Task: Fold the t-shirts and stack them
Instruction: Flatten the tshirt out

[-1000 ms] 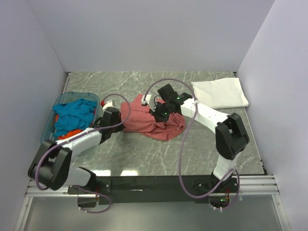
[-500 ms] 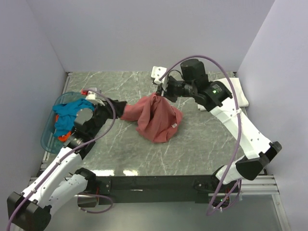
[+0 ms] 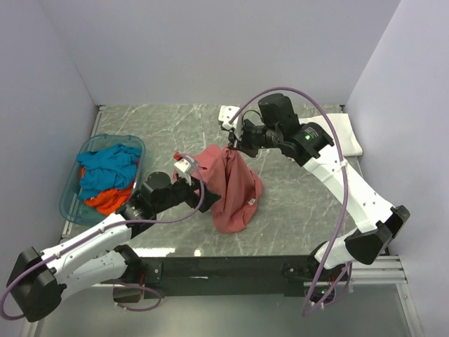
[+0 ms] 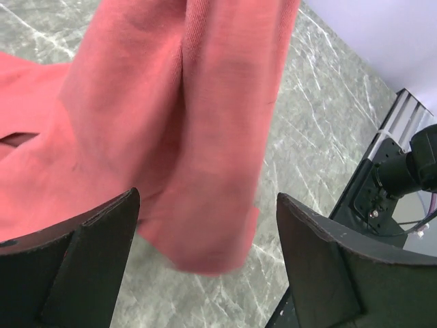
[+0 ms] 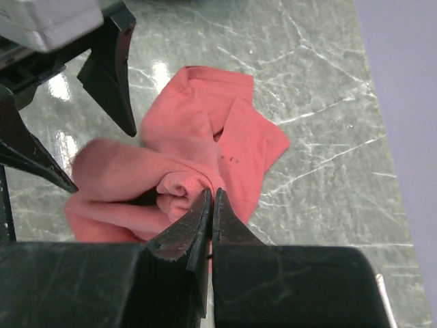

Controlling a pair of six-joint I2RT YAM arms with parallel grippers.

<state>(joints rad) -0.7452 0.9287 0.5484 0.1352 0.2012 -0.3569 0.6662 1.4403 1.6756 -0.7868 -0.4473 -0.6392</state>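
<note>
One limp dusty-red cloth t-shirt (image 3: 235, 186) hangs pinched in the right hand (image 5: 210, 205); the spread left hand (image 4: 205, 198) should probably grab its hem.

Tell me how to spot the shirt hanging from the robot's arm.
On the grey marbled tabletop, look to the middle. There the dusty-red t-shirt hangs from the right gripper, trailing onto the table. It alone is red and held up: the white shirt lies flat far right, the teal shirt sits in the blue basket.

Fixed overhead view, 2 wrist close-ups, all sharing red t-shirt (image 3: 235, 189)
</note>
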